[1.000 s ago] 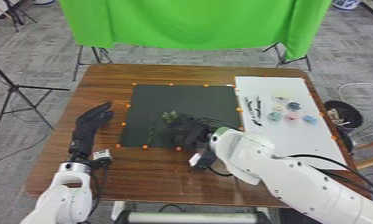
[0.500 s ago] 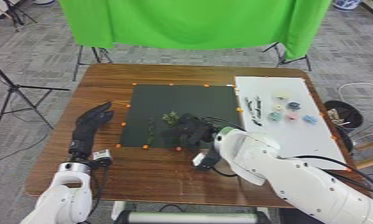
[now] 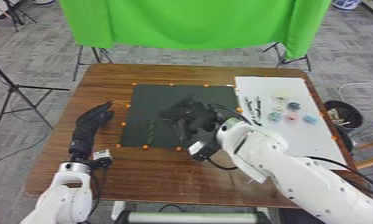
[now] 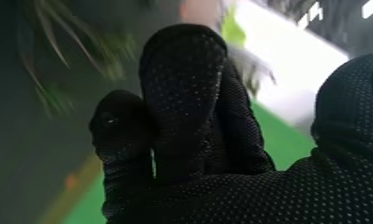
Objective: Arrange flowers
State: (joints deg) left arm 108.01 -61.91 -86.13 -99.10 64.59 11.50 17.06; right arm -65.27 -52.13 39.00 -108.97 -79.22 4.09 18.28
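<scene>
Fingers [image 4: 182, 85] of the right hand [image 3: 189, 114] are partly open, beside loose leaves [image 4: 120, 47]; any adjustment should be a light nudge at the stem. Best spare the green sprig [image 3: 150, 131], left of the desk's [image 3: 156, 182] middle; flowers [image 3: 293, 106] lie near its right edge.

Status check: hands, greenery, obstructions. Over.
Right hand partly open over black mat, hiding part of it. Left hand open, left of mat. Green stem lying on mat.

Sprigs [image 4: 54, 100], blurred in the right wrist view — green cloth [image 3: 196, 25], cut off by the head view's top.
</scene>
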